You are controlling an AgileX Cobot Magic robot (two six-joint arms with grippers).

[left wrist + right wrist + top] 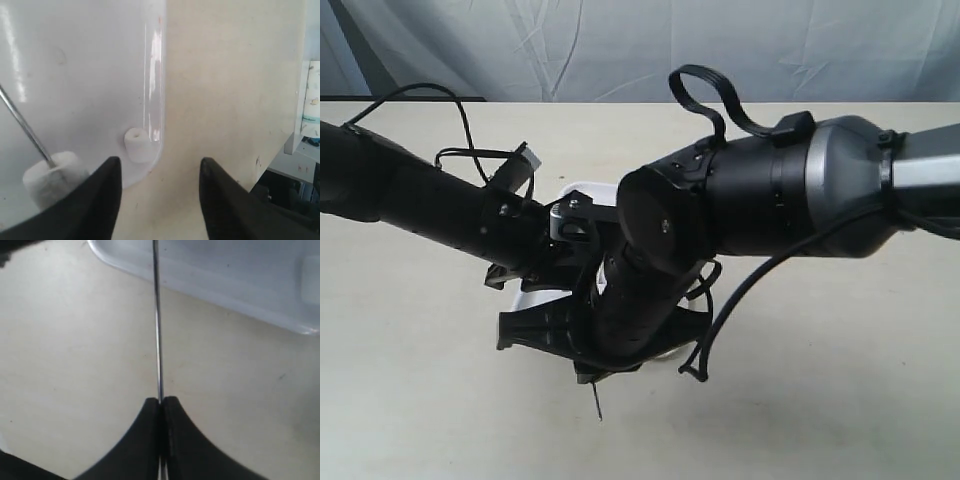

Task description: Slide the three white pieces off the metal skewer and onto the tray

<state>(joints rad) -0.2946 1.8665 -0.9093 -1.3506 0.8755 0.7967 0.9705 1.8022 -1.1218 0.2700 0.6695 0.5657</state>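
One white piece (138, 144) lies free on the tray (75, 50), another piece (52, 176) sits on the metal skewer (25, 125) clamped by the right end effector (160, 401); the left end effector (160, 170) gapes empty.

A cream tabletop (420, 390), flecked with a few small dark marks, carries a glossy white tray (155, 60) with rounded corners and a low raised rim. The tray lies flat on it, with the pale surface showing beyond the tray's rim in both wrist views.
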